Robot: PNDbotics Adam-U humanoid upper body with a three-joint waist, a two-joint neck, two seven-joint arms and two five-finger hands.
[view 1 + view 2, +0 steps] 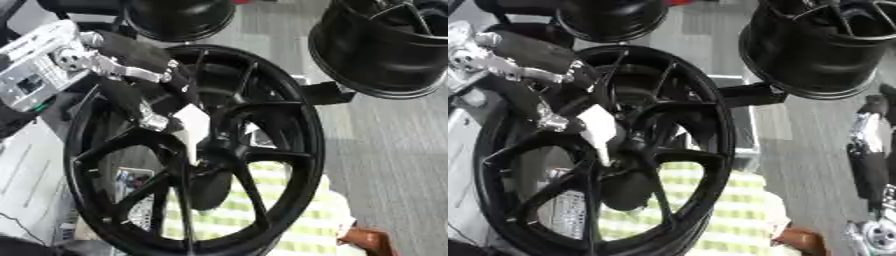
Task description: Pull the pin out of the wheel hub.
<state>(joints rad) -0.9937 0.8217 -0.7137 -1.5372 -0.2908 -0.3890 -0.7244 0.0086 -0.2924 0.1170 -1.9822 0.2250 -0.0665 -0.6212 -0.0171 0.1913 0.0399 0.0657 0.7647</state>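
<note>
Pin [192, 131] is the white tapered piece at the centre of the wheel hub [203, 159], long axis running up-left from the hub toward the left hand [144, 85]. Left-hand fingers curl onto its upper end; actual contact is hard to make out. Right hand [871, 165] well off at right edge, fingers unreadable

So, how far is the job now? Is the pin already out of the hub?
Done: the left hand has reached the centre of the black wheel.
In hand: its fingers hold a white piece, apparently the pin, right at the hub.
Left: whether it is free of the hub cannot be seen; it likely needs drawing clear. The right hand hangs idle at the right edge.
</note>
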